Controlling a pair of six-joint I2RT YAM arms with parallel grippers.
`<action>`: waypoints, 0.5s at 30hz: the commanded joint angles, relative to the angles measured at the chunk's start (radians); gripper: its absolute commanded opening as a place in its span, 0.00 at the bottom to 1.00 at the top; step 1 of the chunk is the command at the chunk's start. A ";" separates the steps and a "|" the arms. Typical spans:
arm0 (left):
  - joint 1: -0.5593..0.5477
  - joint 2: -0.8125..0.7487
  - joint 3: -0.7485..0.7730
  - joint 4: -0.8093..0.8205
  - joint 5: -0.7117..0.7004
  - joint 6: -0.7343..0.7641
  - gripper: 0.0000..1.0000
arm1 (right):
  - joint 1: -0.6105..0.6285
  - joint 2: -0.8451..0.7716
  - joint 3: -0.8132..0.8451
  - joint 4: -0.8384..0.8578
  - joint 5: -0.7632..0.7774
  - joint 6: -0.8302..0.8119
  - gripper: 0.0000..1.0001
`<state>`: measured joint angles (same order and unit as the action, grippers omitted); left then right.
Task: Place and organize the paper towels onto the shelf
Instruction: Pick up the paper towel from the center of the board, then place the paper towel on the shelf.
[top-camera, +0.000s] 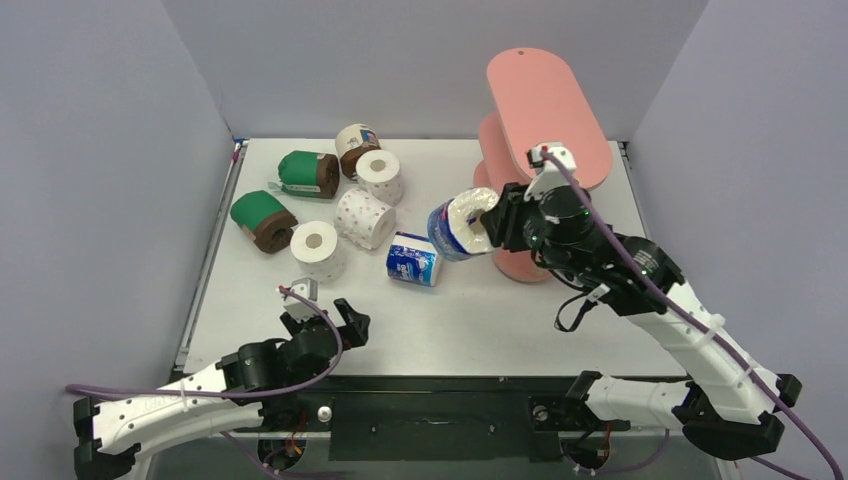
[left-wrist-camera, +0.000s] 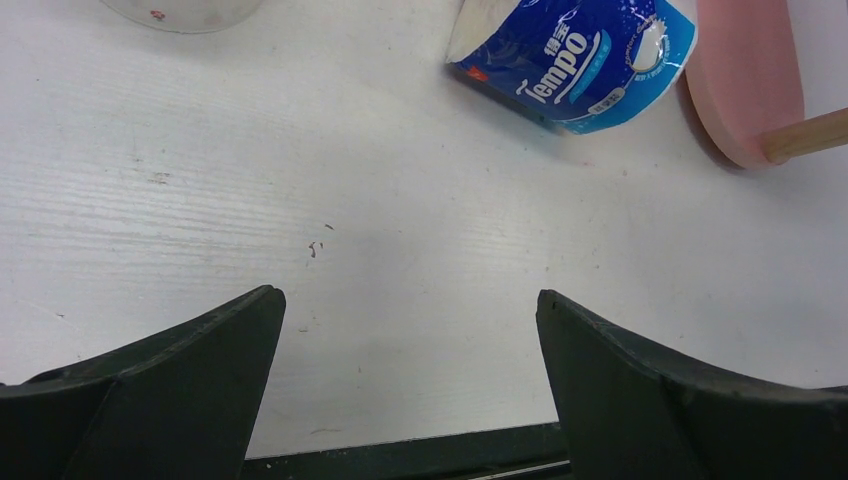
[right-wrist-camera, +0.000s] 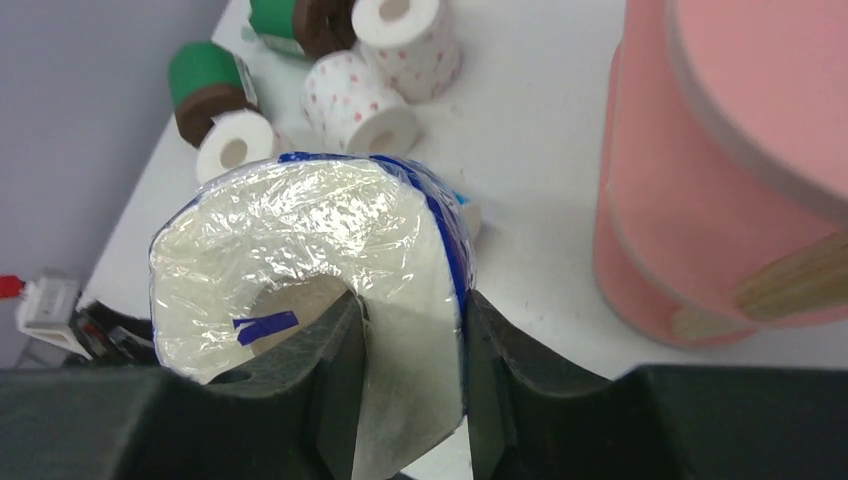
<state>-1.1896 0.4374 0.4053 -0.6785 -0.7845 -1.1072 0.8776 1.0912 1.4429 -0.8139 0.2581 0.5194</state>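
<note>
Shelf (top-camera: 545, 105) base partly behind right hand (top-camera: 481, 222)

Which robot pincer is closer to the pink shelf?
Right. The right pincer, gripping a blue-wrapped roll, is just beside the shelf; the left pincer hovers open over the table, far to the shelf's left.

A lab test cell for my robot work.
My white tabletop (top-camera: 470, 325) stands between plain grey panels (top-camera: 100, 150); my left arm (top-camera: 180, 402) and right arm (top-camera: 700, 330) are bolted at its edge, with purple cables (top-camera: 110, 390).
</note>
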 joint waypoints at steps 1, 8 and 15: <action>0.004 0.048 0.057 0.076 -0.018 -0.010 0.98 | -0.032 0.006 0.178 -0.026 0.046 -0.051 0.28; 0.004 0.091 0.090 0.092 -0.013 0.015 0.98 | -0.103 0.034 0.385 -0.057 0.081 -0.078 0.28; 0.005 0.129 0.099 0.142 -0.001 0.053 0.97 | -0.240 0.040 0.494 -0.124 0.163 -0.096 0.29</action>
<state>-1.1893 0.5392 0.4557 -0.6083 -0.7807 -1.0660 0.7185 1.1332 1.8751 -0.9348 0.3470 0.4416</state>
